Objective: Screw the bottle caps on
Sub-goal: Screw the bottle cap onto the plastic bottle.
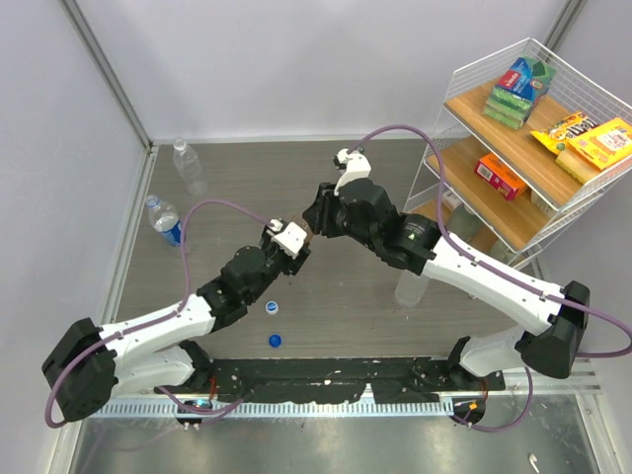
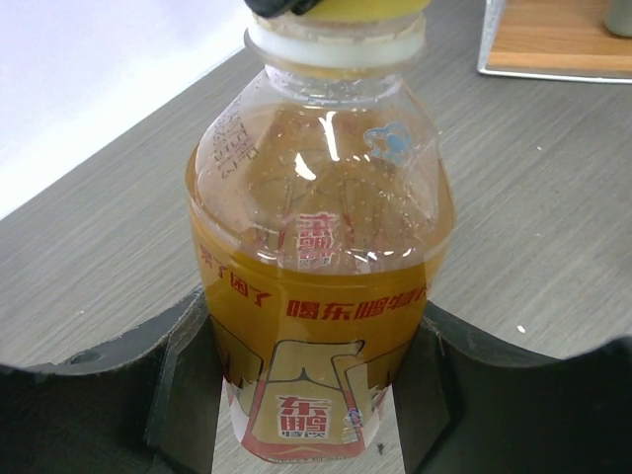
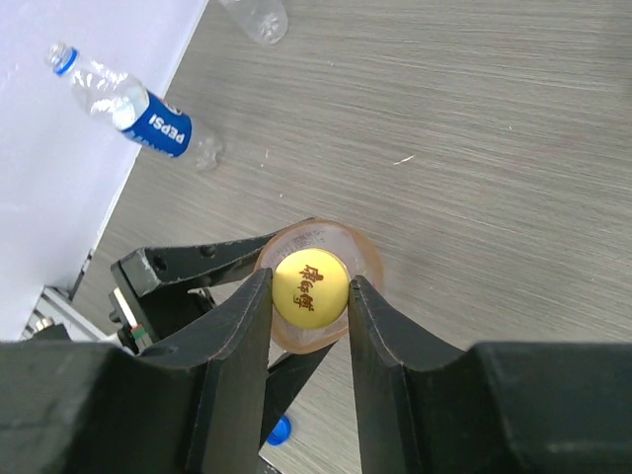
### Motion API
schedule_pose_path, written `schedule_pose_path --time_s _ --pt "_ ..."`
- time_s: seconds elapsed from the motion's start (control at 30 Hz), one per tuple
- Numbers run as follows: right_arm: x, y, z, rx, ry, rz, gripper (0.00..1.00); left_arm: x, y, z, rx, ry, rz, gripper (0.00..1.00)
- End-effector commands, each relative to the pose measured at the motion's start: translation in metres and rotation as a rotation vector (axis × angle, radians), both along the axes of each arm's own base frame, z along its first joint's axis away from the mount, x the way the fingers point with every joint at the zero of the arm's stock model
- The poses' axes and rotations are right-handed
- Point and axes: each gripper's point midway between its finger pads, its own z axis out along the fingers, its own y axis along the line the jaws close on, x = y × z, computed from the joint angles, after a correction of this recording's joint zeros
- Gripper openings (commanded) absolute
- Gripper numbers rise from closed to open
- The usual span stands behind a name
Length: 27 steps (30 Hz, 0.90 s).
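The amber bottle (image 2: 316, 247) with a red label is held upright above the table. My left gripper (image 2: 316, 395) is shut on its lower body. The yellow cap (image 3: 310, 286) sits on the bottle's neck, and my right gripper (image 3: 310, 291) is shut on it from above. In the top view the two grippers meet at mid-table, the left gripper (image 1: 286, 242) below the right gripper (image 1: 318, 219), and they mostly hide the bottle. A white cap with a blue middle (image 1: 271, 307) and a dark blue cap (image 1: 276, 341) lie on the table nearer the front.
A blue-label bottle (image 1: 163, 219) stands by the left wall, and a clear bottle (image 1: 188, 166) is at the back left. Another clear bottle (image 1: 410, 286) stands under the right arm. A wire shelf (image 1: 513, 212) with boxed snacks is at the right.
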Motion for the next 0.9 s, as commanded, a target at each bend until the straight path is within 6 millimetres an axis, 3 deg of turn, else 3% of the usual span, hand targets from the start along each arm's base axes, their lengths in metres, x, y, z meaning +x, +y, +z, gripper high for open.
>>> schedule_pose_path --time_s 0.0,0.17,0.3,0.37,0.43,0.5,0.63,0.8,0.87 --pt "0.028 -0.018 -0.011 0.007 -0.01 -0.184 0.03 -0.004 -0.013 0.093 -0.247 -0.252 -0.025 0.06" --pt "0.023 -0.02 -0.003 0.016 -0.022 -0.161 0.08 -0.006 -0.008 0.088 -0.241 -0.207 -0.011 0.06" --pt "0.013 -0.015 0.004 0.019 -0.038 -0.073 0.19 -0.006 -0.005 0.079 -0.248 -0.194 0.003 0.07" --pt "0.008 -0.015 0.013 0.027 -0.061 -0.043 0.29 -0.01 -0.009 0.075 -0.237 -0.175 -0.033 0.07" --pt "0.004 -0.017 0.022 0.032 -0.085 -0.011 0.54 -0.013 -0.013 0.067 -0.198 -0.147 -0.059 0.07" --pt "-0.006 -0.018 0.034 0.048 -0.114 0.039 0.71 -0.004 -0.001 0.06 -0.161 -0.136 -0.004 0.07" --pt "-0.026 -0.026 0.061 0.082 -0.211 0.137 0.79 -0.001 0.014 0.053 -0.193 -0.059 -0.08 0.08" --pt "-0.05 -0.039 0.082 0.063 -0.334 0.251 0.8 -0.021 0.001 0.06 -0.243 -0.004 -0.366 0.07" --pt "-0.068 -0.041 0.09 0.041 -0.414 0.363 0.8 -0.031 -0.004 0.052 -0.204 0.052 -0.494 0.08"
